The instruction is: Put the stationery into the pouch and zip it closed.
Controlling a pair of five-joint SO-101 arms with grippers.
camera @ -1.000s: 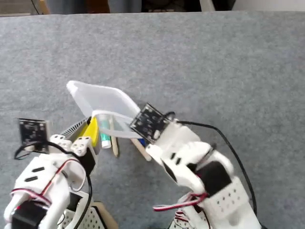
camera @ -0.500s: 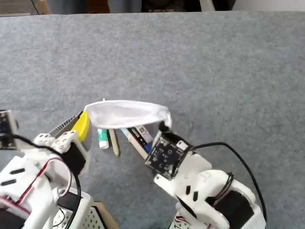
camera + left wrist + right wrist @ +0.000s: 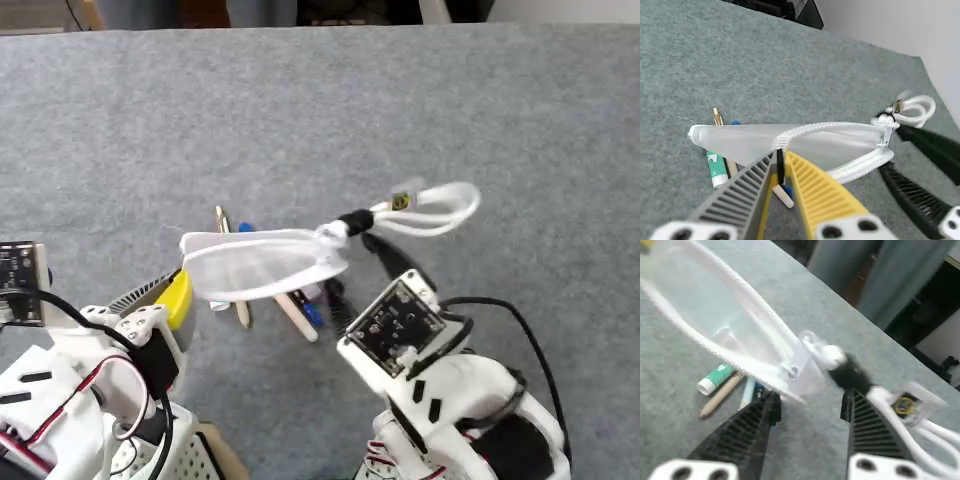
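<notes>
- The pouch (image 3: 262,265) (image 3: 790,142) (image 3: 715,325) is clear plastic with a white zip. It is held up over the grey counter (image 3: 500,120), stretched lengthwise between the two arms.
- Its mouth gapes, and the two zip edges part into a long loop in both wrist views.
- At the zip's far end a black knot joins a white cord loop (image 3: 435,208) (image 3: 912,107) (image 3: 920,425) with a small yellow tag. The loop trails off past the right arm's fingers.
- The stationery lies on the counter under and beside the pouch, outside it.
  - A green-and-white glue stick (image 3: 716,165) (image 3: 715,379) lies there.
  - A wooden pencil (image 3: 241,312) (image 3: 722,395) lies just beside the glue stick.
  - A blue pen (image 3: 312,312) lies nearer the right arm.
  - A gold-tipped piece (image 3: 220,215) (image 3: 716,114) pokes out past the pouch's far edge.
- The left gripper (image 3: 170,290) (image 3: 779,159) has one grey finger and one yellow. Its jaws are pressed together, pinching the near zip edge of the pouch.
- The right gripper (image 3: 362,278) (image 3: 810,407) has black fingers and sits at the pouch's zip-pull end. Its jaws are spread, with the pouch corner and the knot above the gap. I cannot tell whether they touch either.
</notes>
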